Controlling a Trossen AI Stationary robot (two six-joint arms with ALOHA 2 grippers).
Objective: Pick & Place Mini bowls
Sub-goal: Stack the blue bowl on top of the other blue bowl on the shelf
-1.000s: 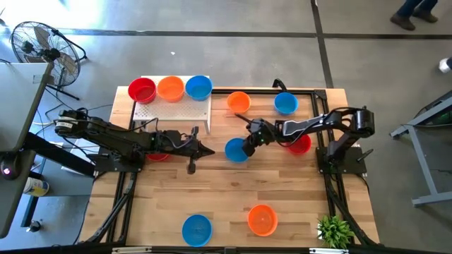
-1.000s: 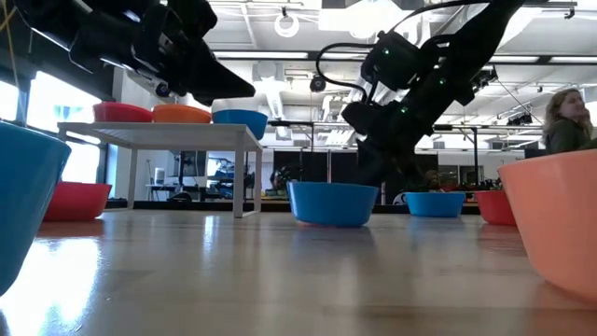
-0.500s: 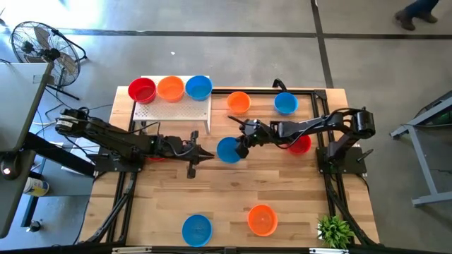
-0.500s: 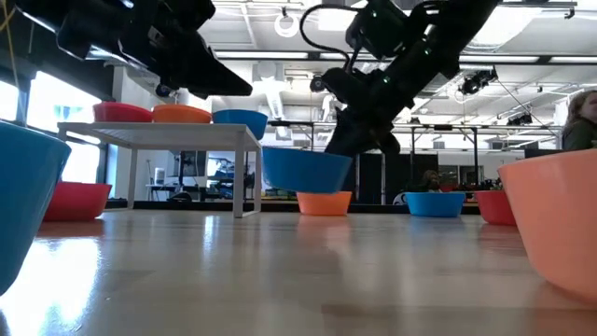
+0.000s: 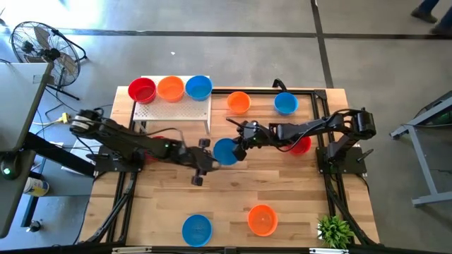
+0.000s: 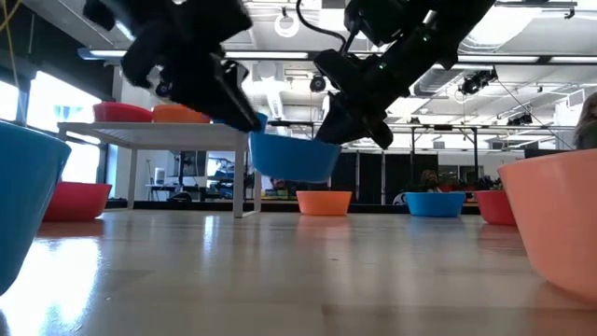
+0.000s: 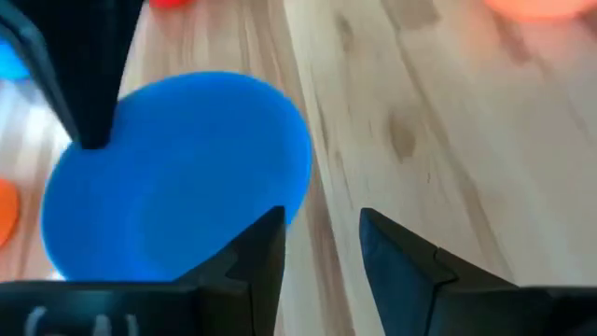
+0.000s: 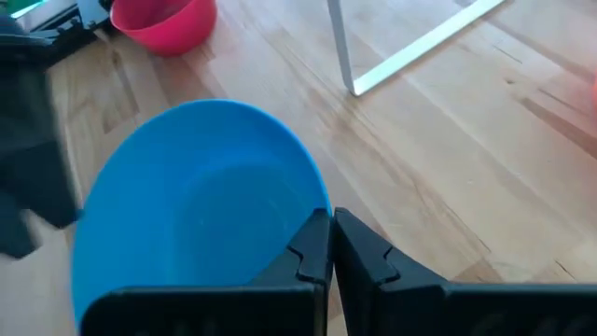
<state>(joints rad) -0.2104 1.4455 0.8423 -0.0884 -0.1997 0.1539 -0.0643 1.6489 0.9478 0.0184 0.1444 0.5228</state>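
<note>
Right gripper (image 5: 239,145), clenched on the blue mini bowl's (image 5: 226,151) rim, holds it aloft; your released left gripper (image 5: 205,156) sits just beside its opposite rim.

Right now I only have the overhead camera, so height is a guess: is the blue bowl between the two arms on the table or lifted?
Observer: Lifted. In the low view the blue bowl hangs clear above the table.
Operator: Who has it?
Observer: The right gripper is pinched shut on its rim, as its wrist view shows.
Operator: And the left?
Observer: The left gripper is open at the bowl's edge, with only bare wood between its fingers.
</note>
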